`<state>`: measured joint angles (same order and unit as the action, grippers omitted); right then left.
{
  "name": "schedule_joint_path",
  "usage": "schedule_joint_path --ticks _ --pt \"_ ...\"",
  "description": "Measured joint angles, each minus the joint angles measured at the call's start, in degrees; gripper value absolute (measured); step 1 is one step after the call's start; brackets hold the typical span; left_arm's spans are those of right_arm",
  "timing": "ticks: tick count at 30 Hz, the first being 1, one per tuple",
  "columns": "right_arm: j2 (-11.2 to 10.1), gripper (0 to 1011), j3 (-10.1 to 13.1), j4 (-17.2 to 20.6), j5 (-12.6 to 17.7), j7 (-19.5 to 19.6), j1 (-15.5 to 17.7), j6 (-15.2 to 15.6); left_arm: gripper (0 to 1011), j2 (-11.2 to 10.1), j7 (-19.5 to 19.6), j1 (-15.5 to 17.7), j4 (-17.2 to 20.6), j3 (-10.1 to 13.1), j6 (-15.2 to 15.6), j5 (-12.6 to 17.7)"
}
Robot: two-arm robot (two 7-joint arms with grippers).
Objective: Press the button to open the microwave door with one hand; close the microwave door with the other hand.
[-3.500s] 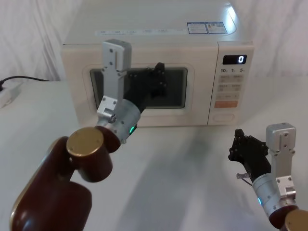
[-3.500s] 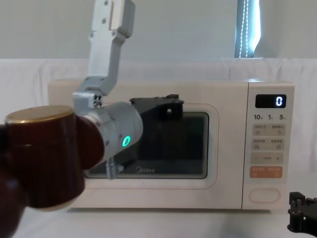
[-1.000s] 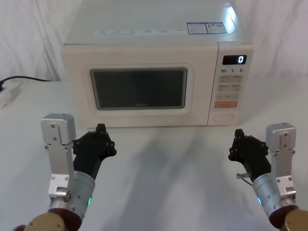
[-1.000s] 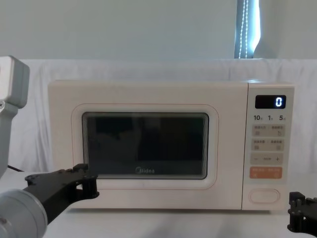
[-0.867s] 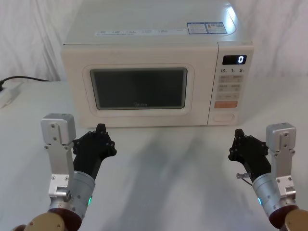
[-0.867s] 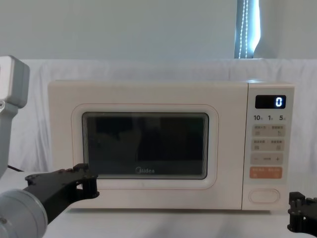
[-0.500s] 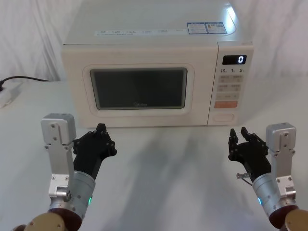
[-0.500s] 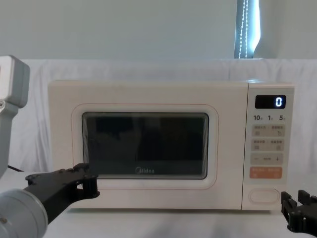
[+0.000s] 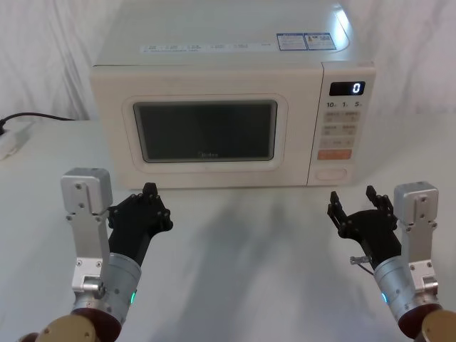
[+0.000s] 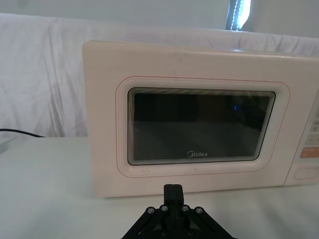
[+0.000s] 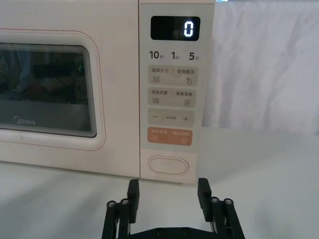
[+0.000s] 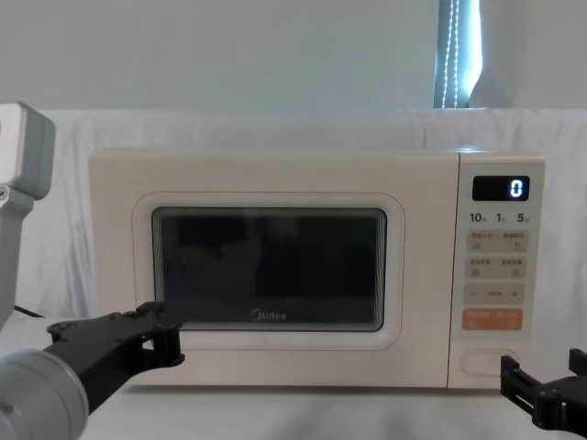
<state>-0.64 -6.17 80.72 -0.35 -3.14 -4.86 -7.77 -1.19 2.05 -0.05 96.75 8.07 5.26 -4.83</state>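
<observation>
Our right pincer (image 11: 168, 199), fingers spread wide, sits straight in front of the wide oval cream button (image 11: 168, 165) low on the control panel, far nearer than our narrow left pincer (image 9: 147, 206).

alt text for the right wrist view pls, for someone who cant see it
The right gripper, jaws open, hovers low over the white table facing the microwave's control panel, lined up with the oval button. The display reads 0, and part of the closed microwave door shows beside the panel.
</observation>
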Motion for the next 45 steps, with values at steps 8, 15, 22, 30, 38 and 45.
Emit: schedule_joint_path --ticks 8,15,22,30,38,45 --pt "0.0 939 0.0 0.0 0.0 0.0 0.0 0.0 99 0.0 0.0 0.0 0.0 0.0 0.0 0.0" --pt "0.0 1002 0.0 0.0 0.0 0.0 0.0 0.0 295 0.0 0.0 0.0 0.0 0.0 0.0 0.0" --pt "0.0 1002 0.0 0.0 0.0 0.0 0.0 0.0 515 0.0 0.0 0.0 0.0 0.0 0.0 0.0" --pt "0.0 1002 0.0 0.0 0.0 0.0 0.0 0.0 759 0.0 0.0 0.0 0.0 0.0 0.0 0.0" --pt "0.0 1002 0.0 0.0 0.0 0.0 0.0 0.0 997 0.0 0.0 0.0 0.0 0.0 0.0 0.0" --pt "0.0 1002 0.0 0.0 0.0 0.0 0.0 0.0 1001 0.0 0.0 0.0 0.0 0.0 0.0 0.0"
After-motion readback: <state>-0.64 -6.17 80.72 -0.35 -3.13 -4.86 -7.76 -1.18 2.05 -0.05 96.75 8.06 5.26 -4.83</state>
